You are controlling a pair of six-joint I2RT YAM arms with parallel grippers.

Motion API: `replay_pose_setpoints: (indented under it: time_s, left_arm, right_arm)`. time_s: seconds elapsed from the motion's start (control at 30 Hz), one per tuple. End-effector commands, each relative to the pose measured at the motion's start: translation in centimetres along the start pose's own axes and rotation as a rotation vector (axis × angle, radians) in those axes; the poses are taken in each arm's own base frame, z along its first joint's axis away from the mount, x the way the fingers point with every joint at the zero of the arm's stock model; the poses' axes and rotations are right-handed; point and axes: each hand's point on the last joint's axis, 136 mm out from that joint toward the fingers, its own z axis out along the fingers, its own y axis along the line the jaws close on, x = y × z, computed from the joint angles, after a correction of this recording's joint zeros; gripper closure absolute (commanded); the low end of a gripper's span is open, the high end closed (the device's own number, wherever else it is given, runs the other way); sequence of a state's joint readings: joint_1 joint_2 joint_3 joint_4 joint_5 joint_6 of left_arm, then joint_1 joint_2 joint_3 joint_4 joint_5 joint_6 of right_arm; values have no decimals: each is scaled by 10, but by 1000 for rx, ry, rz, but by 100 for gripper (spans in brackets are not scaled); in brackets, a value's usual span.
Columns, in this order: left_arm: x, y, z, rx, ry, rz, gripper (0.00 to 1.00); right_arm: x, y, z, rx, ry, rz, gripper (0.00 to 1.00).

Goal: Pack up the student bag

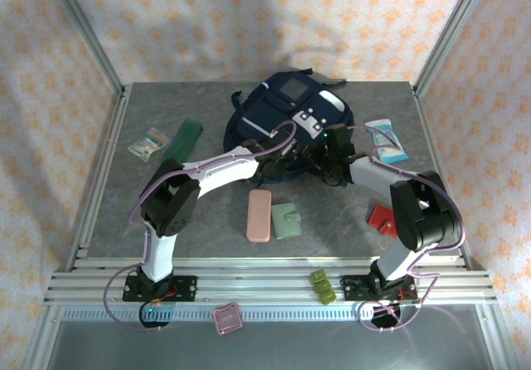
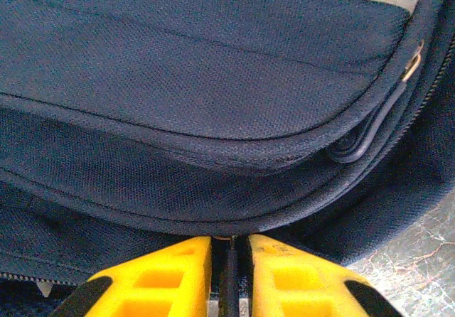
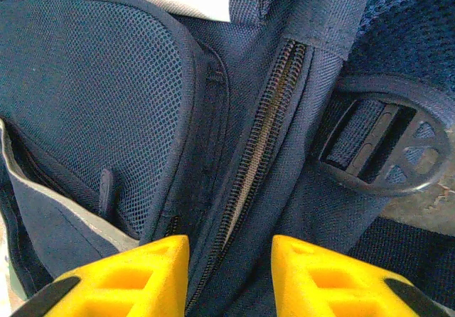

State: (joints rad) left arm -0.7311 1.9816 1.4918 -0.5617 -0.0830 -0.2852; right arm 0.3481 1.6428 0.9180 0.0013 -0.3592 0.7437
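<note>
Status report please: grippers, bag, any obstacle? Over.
Left gripper shut on dark tab at bag edge. Right gripper open over bag fabric by zipper. Pink case, green wallet lie apart, near side.

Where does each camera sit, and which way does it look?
Top: above and behind the arms, looking down on table, bag, both arms, left gripper and right gripper.
Left wrist: on the left arm, facing a bag seam close up; own yellow fingers below.
Right wrist: on the right arm, facing the bag's zipper; own fingers below.
Shared: all see the bag.
</note>
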Motion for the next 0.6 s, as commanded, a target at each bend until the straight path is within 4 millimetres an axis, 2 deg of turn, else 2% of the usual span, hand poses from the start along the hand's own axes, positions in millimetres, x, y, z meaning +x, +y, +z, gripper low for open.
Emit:
replay_pose_setpoints:
  time_s: [0.0, 0.03, 0.07, 0.27, 0.37, 0.5, 0.53, 0.57]
  left_arm:
    - [16, 8, 8, -32, 62, 25, 87]
    - [16, 9, 9, -35, 63, 28, 96]
    - [17, 9, 9, -36, 66, 28, 100]
    - [10, 15, 1, -53, 23, 19, 100]
    - [6, 30, -5, -90, 4, -7, 100]
    - [12, 61, -2, -141, 18, -61, 100]
    - [8, 70, -13, -143, -8, -86, 100]
    - [8, 77, -14, -151, -17, -104, 100]
  right_arm:
    - [0, -4, 3, 7, -14, 4, 65]
    - [-1, -4, 3, 7, -14, 6, 65]
    - [0, -4, 4, 8, -14, 6, 65]
    - [2, -13, 9, 42, -9, -1, 65]
    - [5, -35, 22, 126, 3, -2, 68]
    - [7, -86, 42, 298, 9, 45, 71]
    - [8, -97, 46, 321, 14, 65, 71]
    - [9, -105, 50, 338, 21, 81, 72]
